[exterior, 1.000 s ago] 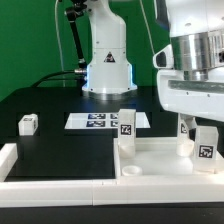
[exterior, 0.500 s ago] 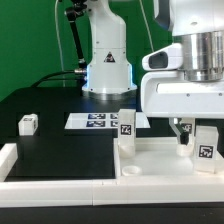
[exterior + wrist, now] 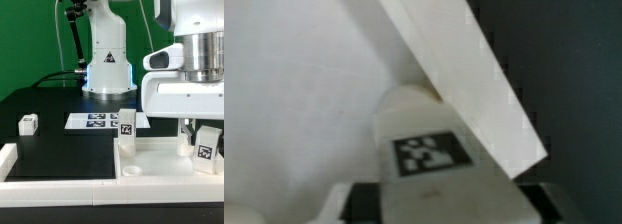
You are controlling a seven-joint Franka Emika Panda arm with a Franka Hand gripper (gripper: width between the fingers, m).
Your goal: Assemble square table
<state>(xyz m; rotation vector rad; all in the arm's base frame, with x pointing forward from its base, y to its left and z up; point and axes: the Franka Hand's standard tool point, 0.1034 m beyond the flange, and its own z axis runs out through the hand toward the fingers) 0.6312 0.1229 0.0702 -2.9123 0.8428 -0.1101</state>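
Observation:
The white square slab [image 3: 165, 160] lies at the exterior view's right. One tagged white leg [image 3: 126, 125] stands at its far left corner. Another tagged leg [image 3: 207, 145] stands further right. A third leg [image 3: 28, 123] lies alone on the black table at the left. My gripper [image 3: 186, 135] reaches down onto the slab beside the right-hand leg, and one of its fingers is mostly hidden by that leg. In the wrist view my gripper [image 3: 446, 200] is closing on a tagged white leg [image 3: 434, 150]. A dark pad [image 3: 375, 203] sits at each side of it, over the slab [image 3: 295, 90].
The marker board [image 3: 100, 121] lies flat behind the slab, in front of the arm's base [image 3: 107, 70]. White border rails [image 3: 60, 186] run along the table's front and left edge. In the wrist view a long white edge [image 3: 464, 70] crosses diagonally beside the black table [image 3: 571, 70].
The hand turned about its upright axis between one second and half a second ago, while staying over the same spot on the slab. Since then it has barely moved.

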